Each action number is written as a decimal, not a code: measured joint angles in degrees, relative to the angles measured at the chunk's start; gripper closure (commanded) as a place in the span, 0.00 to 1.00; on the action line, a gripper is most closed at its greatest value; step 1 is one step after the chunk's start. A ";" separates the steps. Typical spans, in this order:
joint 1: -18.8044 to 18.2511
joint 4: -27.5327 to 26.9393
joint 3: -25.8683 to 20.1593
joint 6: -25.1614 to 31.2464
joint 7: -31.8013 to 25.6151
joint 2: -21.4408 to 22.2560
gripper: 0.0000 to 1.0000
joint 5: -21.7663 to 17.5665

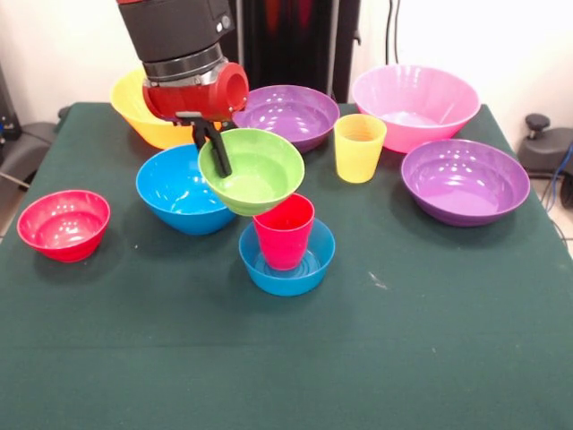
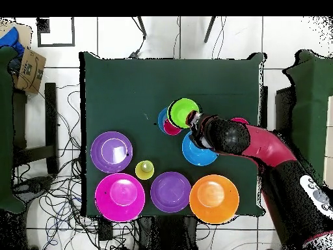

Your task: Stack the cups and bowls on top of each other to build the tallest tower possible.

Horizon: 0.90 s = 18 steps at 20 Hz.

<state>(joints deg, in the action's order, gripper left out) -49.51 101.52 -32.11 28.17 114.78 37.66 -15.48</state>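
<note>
Jaws (image 1: pixel 218 152) grip the glossy lime green bowl's (image 1: pixel 255 170) rim — tilted above the red cup (image 1: pixel 284 231).

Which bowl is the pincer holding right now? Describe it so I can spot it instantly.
Start at the red arm over the green table. Below its wrist, the pincer grips the rim of the lime green bowl, tilted over the red cup standing in the small blue bowl. It is the only green piece.

large yellow bowl (image 1: pixel 143 112): front view, right half behind arm.
small red bowl (image 2: pixel 239 121): overhead view, mostly under arm, by the table's right edge.
arm (image 1: pixel 179 40): cut off at top edge, front view.
</note>
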 measured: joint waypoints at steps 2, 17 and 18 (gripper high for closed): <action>0.00 0.21 -0.02 0.00 0.00 -0.04 1.00 0.00; 0.17 0.83 -0.13 -0.81 0.00 -0.04 1.00 0.01; 0.17 0.99 -0.16 -1.06 0.00 -0.04 1.00 0.01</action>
<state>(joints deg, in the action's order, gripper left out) -49.33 102.52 -32.28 27.11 114.78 37.62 -15.47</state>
